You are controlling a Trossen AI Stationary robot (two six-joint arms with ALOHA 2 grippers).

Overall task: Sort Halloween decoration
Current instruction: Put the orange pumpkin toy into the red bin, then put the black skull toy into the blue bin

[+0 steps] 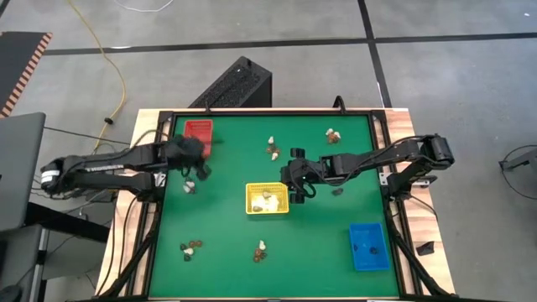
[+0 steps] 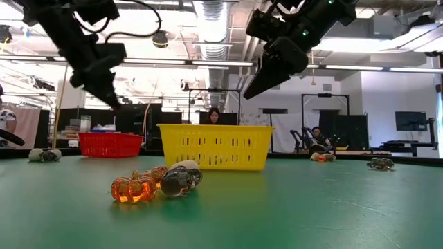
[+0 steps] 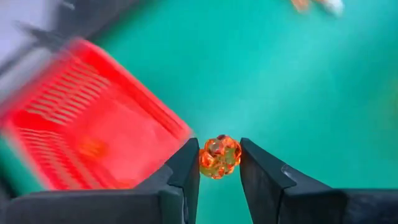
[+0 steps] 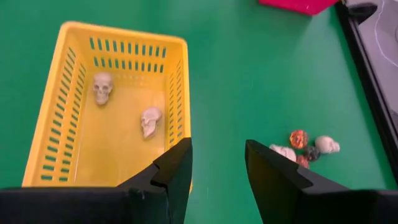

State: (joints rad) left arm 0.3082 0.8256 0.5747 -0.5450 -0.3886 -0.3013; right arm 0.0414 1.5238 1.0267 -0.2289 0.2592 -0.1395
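While the left gripper (image 3: 219, 163) hangs above the green table (image 1: 319, 243) beside the red tray (image 1: 199, 130) at the far left, it is clenched on a small orange pumpkin (image 3: 219, 156), which is round with no clear long axis. That tray is blurred in the left wrist view, so its contents are hard to make out. Just right of the yellow tray (image 4: 74, 87) at the table's middle, the right gripper (image 4: 217, 171) hovers with its jaws parted and nothing between them. Two cream skulls (image 4: 102, 87) lie in the yellow tray. Loose clusters of trinkets (image 1: 190, 248) are scattered on the table. The blue tray (image 1: 367, 246) sits at the near right. People sit in the room beyond.
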